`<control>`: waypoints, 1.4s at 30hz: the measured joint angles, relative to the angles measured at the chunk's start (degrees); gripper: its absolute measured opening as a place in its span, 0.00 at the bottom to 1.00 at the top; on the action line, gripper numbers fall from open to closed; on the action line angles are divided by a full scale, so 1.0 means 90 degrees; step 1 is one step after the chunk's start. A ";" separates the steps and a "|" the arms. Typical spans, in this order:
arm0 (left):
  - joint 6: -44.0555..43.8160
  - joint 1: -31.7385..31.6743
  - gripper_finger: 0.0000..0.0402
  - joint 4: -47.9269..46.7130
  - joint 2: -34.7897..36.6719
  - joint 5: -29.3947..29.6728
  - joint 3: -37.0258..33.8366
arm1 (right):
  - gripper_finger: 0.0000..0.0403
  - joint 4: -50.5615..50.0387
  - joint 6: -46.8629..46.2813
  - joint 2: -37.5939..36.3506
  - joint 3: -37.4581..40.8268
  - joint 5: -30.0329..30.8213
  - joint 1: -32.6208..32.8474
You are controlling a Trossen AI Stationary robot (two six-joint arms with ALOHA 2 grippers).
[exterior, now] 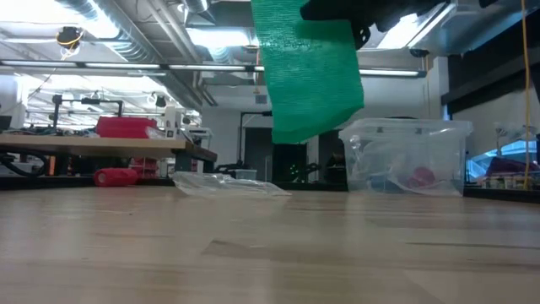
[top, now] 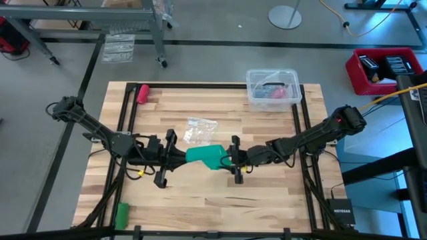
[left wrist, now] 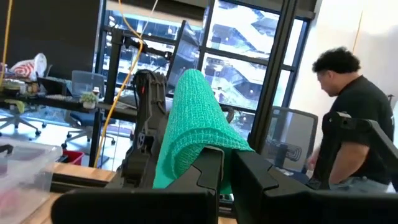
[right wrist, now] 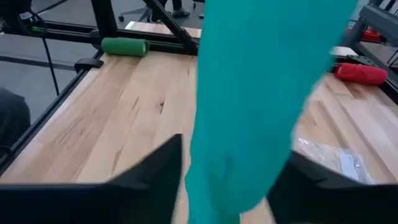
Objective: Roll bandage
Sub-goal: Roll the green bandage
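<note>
The teal-green bandage [top: 205, 156] is held up over the middle of the table between my two grippers. In the low view it hangs as a broad flat strip [exterior: 308, 72], its lower end well clear of the wood. My left gripper [top: 189, 155] comes in from the table's left and is shut on it. My right gripper [top: 225, 160] comes in from the table's right. Its fingers stand open on either side of the hanging strip [right wrist: 242, 112], close against its edges. My left gripper pinches the bandage [left wrist: 217, 146] between its two fingers, which reach in roughly level from the table's left. Beyond the fingertips the cloth bulges up in a hump [left wrist: 196, 106] and falls away on the far side. It is lifted clear of the table. I cannot tell whether my right gripper touches the bandage; the strip fills the gap between its fingers [right wrist: 158, 180].
A pink-red roll [top: 143, 92] lies at the far left and a small green roll [top: 121, 213] at the near left. A clear plastic wrapper [top: 200, 130] lies just beyond the grippers. A clear lidded box [top: 272, 88] stands at the far right. A person [left wrist: 348, 118] is in the room beyond.
</note>
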State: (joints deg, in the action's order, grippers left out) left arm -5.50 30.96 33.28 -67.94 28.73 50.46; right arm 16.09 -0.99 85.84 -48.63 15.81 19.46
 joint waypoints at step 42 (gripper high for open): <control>0.2344 -0.0824 0.03 -0.2011 0.0364 0.2152 0.0000 | 0.00 -0.1169 0.0482 -0.0024 -0.2503 0.0299 0.2591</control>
State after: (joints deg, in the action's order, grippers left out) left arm 15.60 23.54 15.18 -64.66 48.10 50.46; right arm 5.56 3.34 85.62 -71.15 18.50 42.78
